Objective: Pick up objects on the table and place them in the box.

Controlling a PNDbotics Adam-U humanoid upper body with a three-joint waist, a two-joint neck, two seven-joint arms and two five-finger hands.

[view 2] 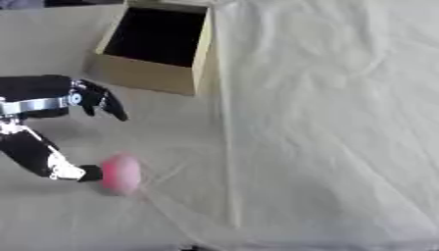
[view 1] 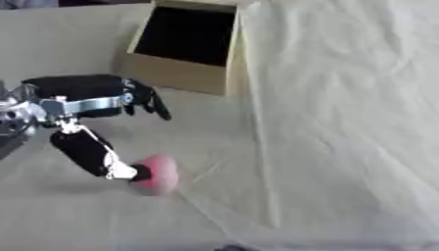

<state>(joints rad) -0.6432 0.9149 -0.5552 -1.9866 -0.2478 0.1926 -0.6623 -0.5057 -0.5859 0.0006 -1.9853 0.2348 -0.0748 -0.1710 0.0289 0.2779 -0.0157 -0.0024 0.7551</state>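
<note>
A round pink object point(view 1: 159, 175) lies on the cream cloth at the lower left. My left hand point(view 1: 75, 93) reaches in from the left edge and stands open. Its black fingers point(view 1: 151, 103) point right, well above the pink object and apart from it. The thumb point(view 1: 92, 155) stretches down and to the right, and its tip hangs above the object's left side. An open tan box point(view 1: 177, 75) with a dark inside stands at the back, beyond the hand. My right hand shows in neither view.
Cream cloth point(view 1: 343, 147) covers the table, with long creases running down from the box's right corner. A small dark shape point(view 1: 231, 248) peeks in at the bottom edge.
</note>
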